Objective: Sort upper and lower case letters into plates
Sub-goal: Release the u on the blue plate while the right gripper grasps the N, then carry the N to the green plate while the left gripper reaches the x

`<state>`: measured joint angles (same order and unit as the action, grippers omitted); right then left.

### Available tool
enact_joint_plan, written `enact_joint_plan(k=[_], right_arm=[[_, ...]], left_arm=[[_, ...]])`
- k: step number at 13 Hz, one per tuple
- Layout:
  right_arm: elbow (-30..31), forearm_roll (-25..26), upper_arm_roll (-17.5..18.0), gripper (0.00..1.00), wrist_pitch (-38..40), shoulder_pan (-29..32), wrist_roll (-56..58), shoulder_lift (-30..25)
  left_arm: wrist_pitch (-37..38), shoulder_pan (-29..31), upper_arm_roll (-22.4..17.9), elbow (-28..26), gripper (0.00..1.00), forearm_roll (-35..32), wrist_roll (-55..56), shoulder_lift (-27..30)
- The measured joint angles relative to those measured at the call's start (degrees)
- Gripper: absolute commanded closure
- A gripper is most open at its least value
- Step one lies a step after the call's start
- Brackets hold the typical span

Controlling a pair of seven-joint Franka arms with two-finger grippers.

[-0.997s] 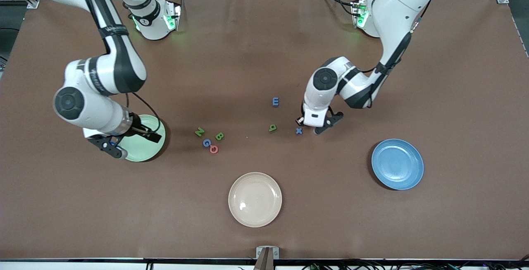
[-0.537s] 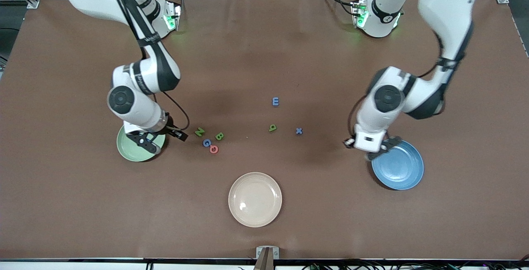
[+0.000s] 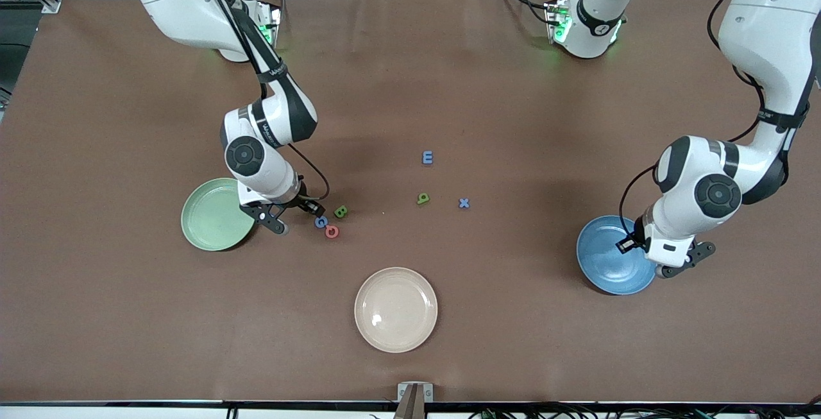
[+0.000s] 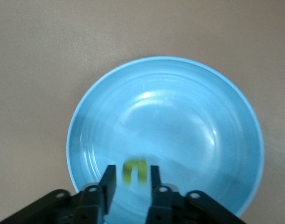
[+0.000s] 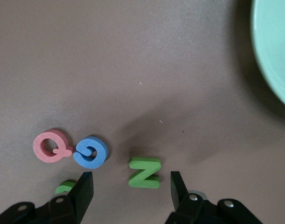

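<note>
We see the left gripper [image 4: 132, 179] over the blue plate [image 4: 189, 116], fingers slightly parted, a small green letter [image 4: 134, 171] loose between them: a drop, we judge. The right gripper [image 5: 131, 183] hangs spread astride the green N [image 5: 144, 172], mint plate [image 3: 208, 226] at its nine o'clock. Next: lower, pinch squarely.

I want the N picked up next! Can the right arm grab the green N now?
Probably yes. The right tool hangs over the green N with its fingers open on either side, and the blue G beside it sits outside the gap.
</note>
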<state>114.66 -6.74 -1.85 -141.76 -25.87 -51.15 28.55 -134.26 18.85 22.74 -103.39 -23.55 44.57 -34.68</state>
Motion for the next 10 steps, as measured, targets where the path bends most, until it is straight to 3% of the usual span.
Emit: enact_joint_plan(k=[3, 5, 9, 10], right_arm=[[0.1, 0.0, -0.1, 0.25, -0.6, 0.0, 0.0, 1.5], [0.4, 0.0, -0.1, 0.35, -0.8, -0.1, 0.0, 2.1], [0.6, 0.0, -0.1, 0.58, -0.8, -0.1, 0.0, 2.1], [0.6, 0.0, -0.1, 0.58, -0.8, -0.1, 0.0, 2.1]], left_arm=[[0.0, -0.1, 0.9, 0.6, 0.0, -0.1, 0.1, -0.4], [0.0, -2.0, 2.9, 0.8, 0.01, -0.1, 1.6, -0.4], [0.0, -13.3, 4.9, 0.8, 0.02, -0.1, 5.7, -0.4], [0.0, -17.1, 4.9, 0.8, 0.02, -0.1, 6.6, -0.5]])
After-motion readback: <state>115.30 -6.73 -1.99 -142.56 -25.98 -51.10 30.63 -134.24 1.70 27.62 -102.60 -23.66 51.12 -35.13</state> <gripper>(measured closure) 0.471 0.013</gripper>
